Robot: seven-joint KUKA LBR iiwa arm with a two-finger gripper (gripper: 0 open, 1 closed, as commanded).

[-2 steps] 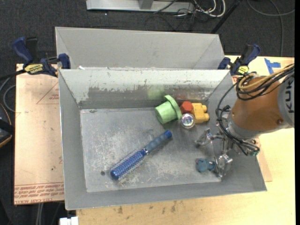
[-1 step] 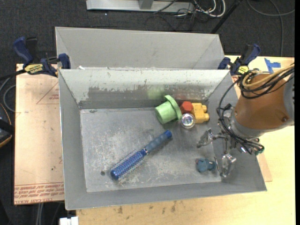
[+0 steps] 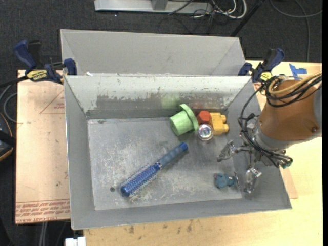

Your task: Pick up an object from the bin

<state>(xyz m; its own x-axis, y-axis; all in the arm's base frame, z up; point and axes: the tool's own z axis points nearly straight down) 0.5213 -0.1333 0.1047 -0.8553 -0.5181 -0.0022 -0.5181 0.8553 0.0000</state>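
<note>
My gripper [image 3: 239,166] is low over the bin's right front corner, and its metal fingers stand spread apart, open, with nothing between them. A small teal-blue object [image 3: 223,181] lies on the floor just left of the nearer fingertip [image 3: 250,179]. Whether they touch I cannot tell. The other fingertip [image 3: 226,152] points toward the middle of the bin. Behind the gripper, by the back wall, a shiny silver round piece [image 3: 205,132] lies next to a yellow and orange toy block [image 3: 217,122].
A light green cup-shaped piece [image 3: 183,121] lies on its side at the back wall, left of the silver piece. A blue brush with a ribbed handle [image 3: 154,169] lies diagonally across the middle floor. The arm with its orange cover hangs over the right wall.
</note>
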